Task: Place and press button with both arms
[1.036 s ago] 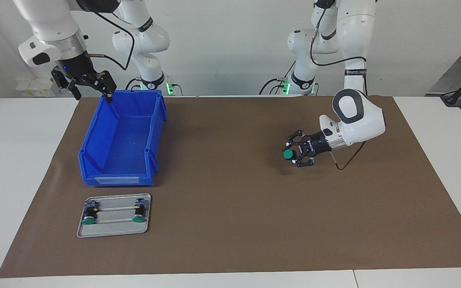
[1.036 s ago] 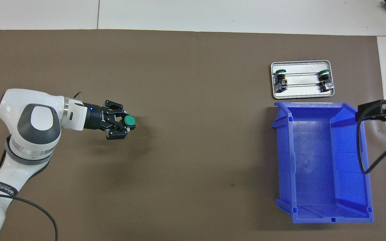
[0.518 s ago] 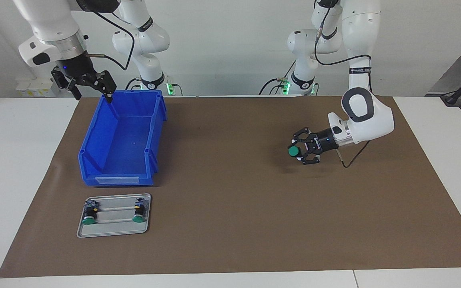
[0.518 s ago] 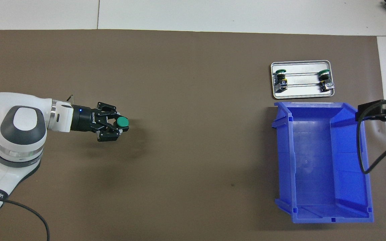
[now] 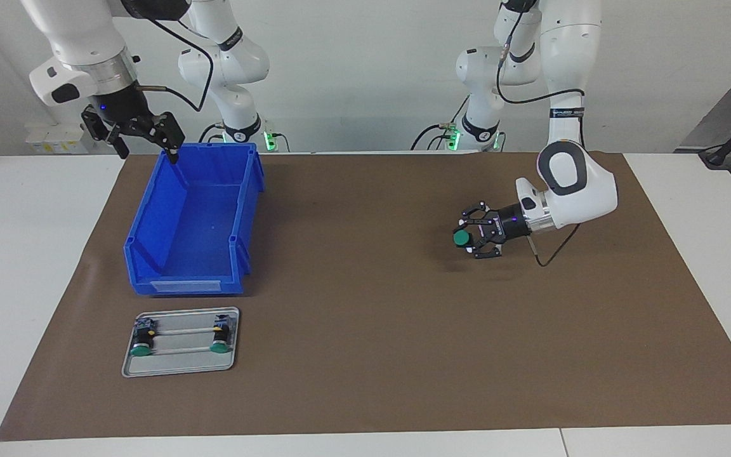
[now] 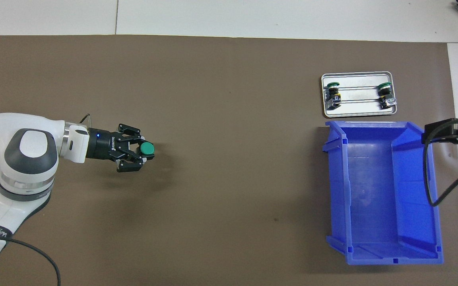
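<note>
Over the brown mat toward the left arm's end: left gripper [image 5: 472, 240], fingers clamped on the button [image 5: 462, 238], cap at 9 o'clock in the facing view; drifted slightly, placing pending. Right gripper [image 5: 144, 141], fingers wide, waits over the blue bin [image 5: 150, 228].

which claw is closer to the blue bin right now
The right one. The right claw hangs open over the blue bin at its end nearest the metal tray. The left claw, holding a green button, is over the brown mat well toward the left arm's end.
</note>
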`<state>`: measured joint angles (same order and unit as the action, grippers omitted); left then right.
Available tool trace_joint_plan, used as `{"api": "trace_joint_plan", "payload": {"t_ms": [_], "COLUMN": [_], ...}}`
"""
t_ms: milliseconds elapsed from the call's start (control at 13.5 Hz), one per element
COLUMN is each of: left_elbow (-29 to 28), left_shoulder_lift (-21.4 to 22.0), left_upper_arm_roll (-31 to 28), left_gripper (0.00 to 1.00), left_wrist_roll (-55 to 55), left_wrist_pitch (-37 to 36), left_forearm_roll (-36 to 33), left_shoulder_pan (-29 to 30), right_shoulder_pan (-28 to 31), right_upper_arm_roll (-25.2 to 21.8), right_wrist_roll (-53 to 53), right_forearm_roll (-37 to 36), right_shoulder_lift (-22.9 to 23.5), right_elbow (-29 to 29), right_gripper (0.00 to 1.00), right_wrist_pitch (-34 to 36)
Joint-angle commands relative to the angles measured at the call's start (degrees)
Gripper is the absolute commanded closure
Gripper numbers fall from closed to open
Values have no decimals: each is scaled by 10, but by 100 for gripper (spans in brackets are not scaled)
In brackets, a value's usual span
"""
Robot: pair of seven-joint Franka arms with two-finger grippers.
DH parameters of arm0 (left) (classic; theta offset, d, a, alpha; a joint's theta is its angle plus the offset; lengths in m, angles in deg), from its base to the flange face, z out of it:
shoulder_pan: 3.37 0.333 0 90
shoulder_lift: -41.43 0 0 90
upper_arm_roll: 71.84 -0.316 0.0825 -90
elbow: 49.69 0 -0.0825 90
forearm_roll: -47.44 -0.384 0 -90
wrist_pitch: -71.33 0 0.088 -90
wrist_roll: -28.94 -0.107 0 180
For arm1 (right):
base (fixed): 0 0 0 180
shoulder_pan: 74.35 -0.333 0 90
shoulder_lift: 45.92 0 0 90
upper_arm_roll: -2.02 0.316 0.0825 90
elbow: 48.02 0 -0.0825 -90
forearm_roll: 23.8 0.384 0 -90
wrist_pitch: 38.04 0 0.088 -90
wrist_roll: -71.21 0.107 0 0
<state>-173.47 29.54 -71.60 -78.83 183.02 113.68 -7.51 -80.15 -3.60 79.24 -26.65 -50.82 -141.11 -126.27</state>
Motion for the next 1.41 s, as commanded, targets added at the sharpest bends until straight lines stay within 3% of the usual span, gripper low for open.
{"api": "trace_joint_plan", "payload": {"t_ms": [0,148,370,666,1036,1184,1332], "left_elbow": [-48,-55,-77,-96,-117,-115,-113], "left_shoulder_lift": [18,14,9,-2,-5,-71,-81], "left_upper_arm_roll": [0,1,1,1,1,-2,-3], "left_gripper": [89,88,85,84,84,84,83], "left_wrist_roll": [-80,-98,-180,-249,-278,-355,-380], "left_wrist_pitch": [18,17,12,-4,-13,-105,-113], "left_forearm_roll": [81,125,249,327,336,354,360], "left_shoulder_pan": [-10,-22,-47,-59,-59,-45,-33], "right_shoulder_pan": [4,4,4,4,4,4,4], "right_upper_arm_roll": [3,3,3,3,3,3,3], "right_wrist_roll": [-13,-12,-12,-13,-12,-12,-13], "right_forearm_roll": [9,9,9,9,9,9,9], "right_shoulder_lift": [-9,-9,-9,-9,-9,-9,-9], "right_elbow": [-12,-12,-12,-12,-12,-12,-12], "right_gripper": [0,0,0,0,0,0,0], "right_wrist_pitch": [-6,-6,-6,-6,-6,-5,-6]}}
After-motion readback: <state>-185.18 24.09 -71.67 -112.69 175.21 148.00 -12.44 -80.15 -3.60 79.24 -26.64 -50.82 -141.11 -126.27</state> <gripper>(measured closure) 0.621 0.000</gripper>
